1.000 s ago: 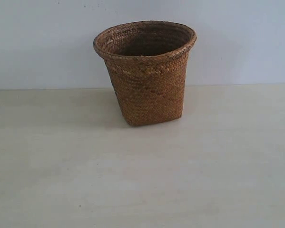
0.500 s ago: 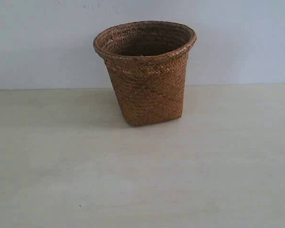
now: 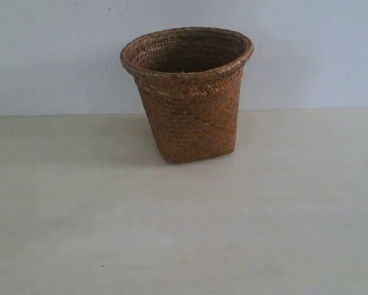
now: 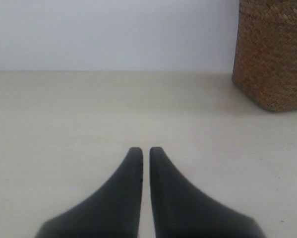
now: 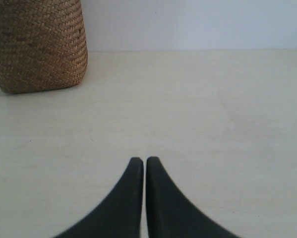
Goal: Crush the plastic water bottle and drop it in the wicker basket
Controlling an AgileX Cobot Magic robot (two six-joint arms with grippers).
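exterior view: one wicker basket; left hand, right hand, both pinched together.

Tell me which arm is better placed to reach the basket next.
Right, narrowly: more of the brown woven wicker basket shows in the right wrist view. The left hand and right hand are both shut and empty; no bottle shows.

Exterior and low wrist views share the wicker basket.
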